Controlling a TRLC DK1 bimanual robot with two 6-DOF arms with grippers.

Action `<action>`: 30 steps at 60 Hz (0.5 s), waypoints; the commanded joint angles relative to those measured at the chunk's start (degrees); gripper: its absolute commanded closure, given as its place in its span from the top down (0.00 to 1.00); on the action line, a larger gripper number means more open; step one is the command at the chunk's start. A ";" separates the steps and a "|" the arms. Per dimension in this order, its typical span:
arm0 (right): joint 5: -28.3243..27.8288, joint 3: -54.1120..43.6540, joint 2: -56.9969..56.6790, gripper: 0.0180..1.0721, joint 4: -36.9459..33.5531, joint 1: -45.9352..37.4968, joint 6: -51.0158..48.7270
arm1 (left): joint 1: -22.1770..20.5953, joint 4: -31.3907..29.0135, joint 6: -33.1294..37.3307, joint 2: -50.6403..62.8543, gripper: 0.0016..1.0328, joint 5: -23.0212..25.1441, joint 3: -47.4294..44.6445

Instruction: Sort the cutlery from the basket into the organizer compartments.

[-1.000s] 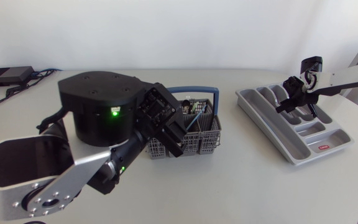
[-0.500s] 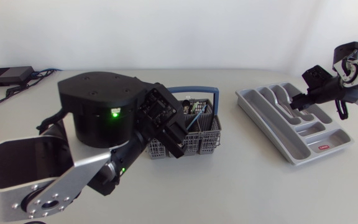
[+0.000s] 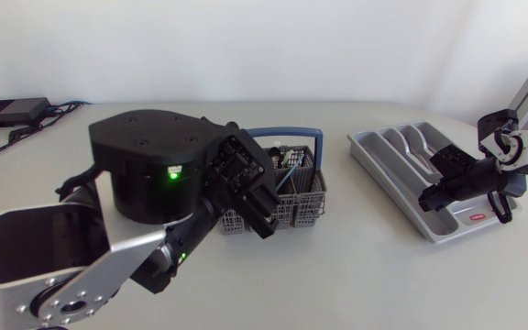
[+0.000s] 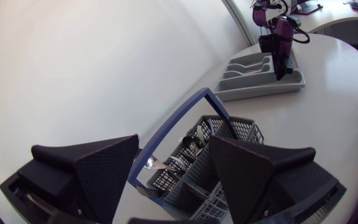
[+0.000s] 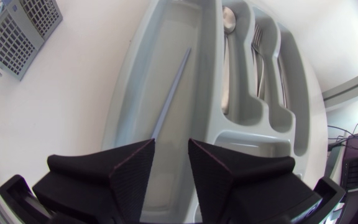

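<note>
L gripper [image 4: 174, 152]: fingers wide apart, holding nothing. Grey mesh plastic cutlery basket w/ blue handle [image 4: 244, 132] sits just ahead, btwn them, metal spoon [image 4: 190, 143] inside. R gripper [image 5: 171, 146]: fingers a narrow gap apart, nothing clamped. Thin grey-blue rod [image 5: 171, 93] lies just ahead, in long compartment of light grey plastic organizer tray [image 5: 129, 87].

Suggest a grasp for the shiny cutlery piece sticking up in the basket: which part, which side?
Probably take the shiny piece by its exposed top end, descending from above: it leans out of a basket cell, the rest hidden by mesh. Keep the open left gripper clear of the blue handle arching close by.
</note>
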 commanded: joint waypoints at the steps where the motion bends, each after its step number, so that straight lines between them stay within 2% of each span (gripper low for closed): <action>1: 0.26 -2.06 1.33 0.33 0.16 2.14 -0.59 | -0.16 -0.35 -1.27 -0.87 0.76 -0.03 -0.90; 3: 0.44 -2.24 1.33 0.30 0.25 2.67 -0.23 | -0.07 -0.44 -1.27 -0.87 0.76 -0.03 -0.99; 11: 0.70 -2.06 -0.60 0.30 -0.19 3.02 1.17 | 0.11 -0.44 -1.27 -1.13 0.76 -0.03 -1.26; 17: 0.17 -3.29 -4.03 0.36 -2.22 2.76 1.00 | 0.11 -0.35 -1.27 -1.22 0.76 -0.03 -1.43; 30: -1.67 -6.37 -10.62 0.39 -5.29 2.67 0.56 | -0.07 -0.27 -1.36 -1.31 0.76 -0.03 -1.43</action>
